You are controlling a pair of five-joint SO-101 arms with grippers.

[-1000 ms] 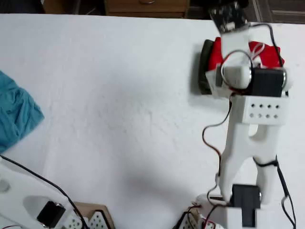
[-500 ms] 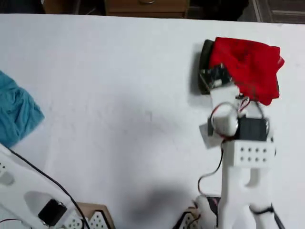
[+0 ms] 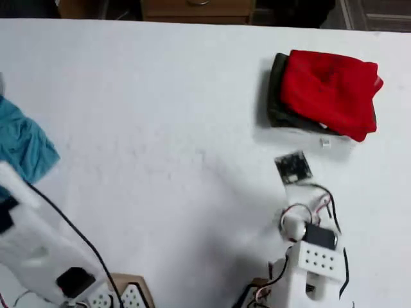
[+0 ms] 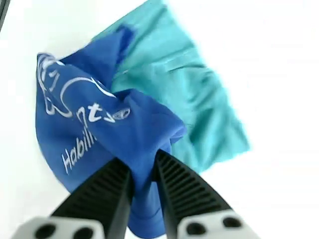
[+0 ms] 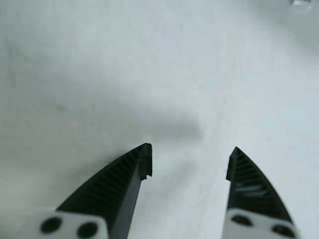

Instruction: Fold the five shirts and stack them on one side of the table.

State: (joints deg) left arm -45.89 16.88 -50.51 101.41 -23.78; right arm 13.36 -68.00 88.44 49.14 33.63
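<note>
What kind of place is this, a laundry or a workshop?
Probably a robot test bench in an ordinary room: a white table, a right gripper hovering over it, folded red shirt stacked nearby, wooden drawers behind.

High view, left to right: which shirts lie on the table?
teal shirt → exposed edge of the dark folded shirt → red shirt, folded on top of the dark one.
</note>
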